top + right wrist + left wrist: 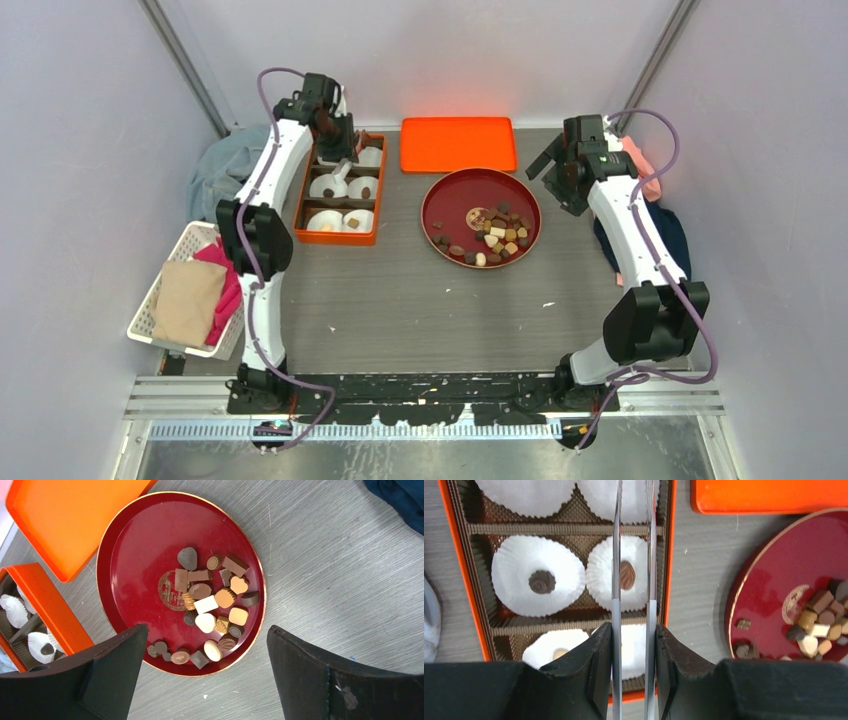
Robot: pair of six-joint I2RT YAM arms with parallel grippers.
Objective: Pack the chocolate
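The chocolate (215, 600) lies in a loose pile on a round red plate (130, 565), also seen as the chocolate (495, 232) in the top view. An orange box (667, 580) with white paper cups holds one dark piece (542, 582), two brown pieces (627, 575) and a tan piece (559, 653). My left gripper (633, 627) is shut on metal tongs (616, 555) over the box's far end. The blades straddle one brown piece and their tips are out of view. My right gripper (206, 630) hangs open above the plate's edge.
An orange lid (459, 143) lies behind the plate. A white basket (150, 300) with folded cloths stands at the left, a grey-blue cloth (225, 165) behind it. Dark blue cloth (668, 235) and pink cloth (645, 165) lie by the right arm.
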